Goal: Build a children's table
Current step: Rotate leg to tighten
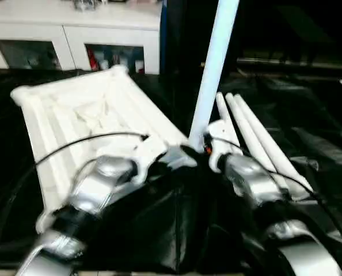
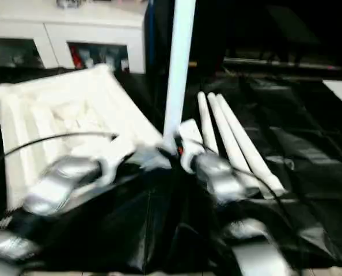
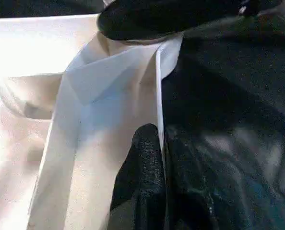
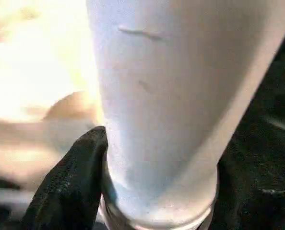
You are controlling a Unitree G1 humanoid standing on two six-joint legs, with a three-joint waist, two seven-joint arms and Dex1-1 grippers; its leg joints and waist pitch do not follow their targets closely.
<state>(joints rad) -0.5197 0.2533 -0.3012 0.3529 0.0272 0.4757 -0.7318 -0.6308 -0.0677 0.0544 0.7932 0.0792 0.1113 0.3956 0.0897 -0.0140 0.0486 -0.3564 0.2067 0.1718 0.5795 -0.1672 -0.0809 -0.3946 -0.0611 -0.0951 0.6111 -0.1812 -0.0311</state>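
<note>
You are in the middle of fitting the first leg. The table top point(image 1: 84, 123) lies upside down on the black sheet point(image 1: 159, 230), ribbed underside up, stretching from the near centre away to the far left. One upright leg point(image 1: 214, 69) stands at its near right corner socket point(image 1: 179, 154), rising out past the top of the head view.

Your right gripper point(image 1: 208, 150) is closed around the base of that upright leg; in the right wrist view one black finger point(image 4: 73, 187) presses against the tube just above its collar. Your left gripper point(image 1: 159, 164) has its fingers together, one fingertip point(image 3: 145, 163) lying along the thin rim of the table top just beside the socket. It looks to be pinching the top's rim rather than just bracing it, though you cannot tell for certain.

Three spare legs point(image 1: 251, 144) lie side by side on the sheet to the right, just beyond your right forearm.

Whether the leg is fully seated is not clear. The next move likely calls for pressing or twisting it straight down into the socket while the left side holds the top steady. Keep the leg vertical, since a tilt could jam it.
</note>
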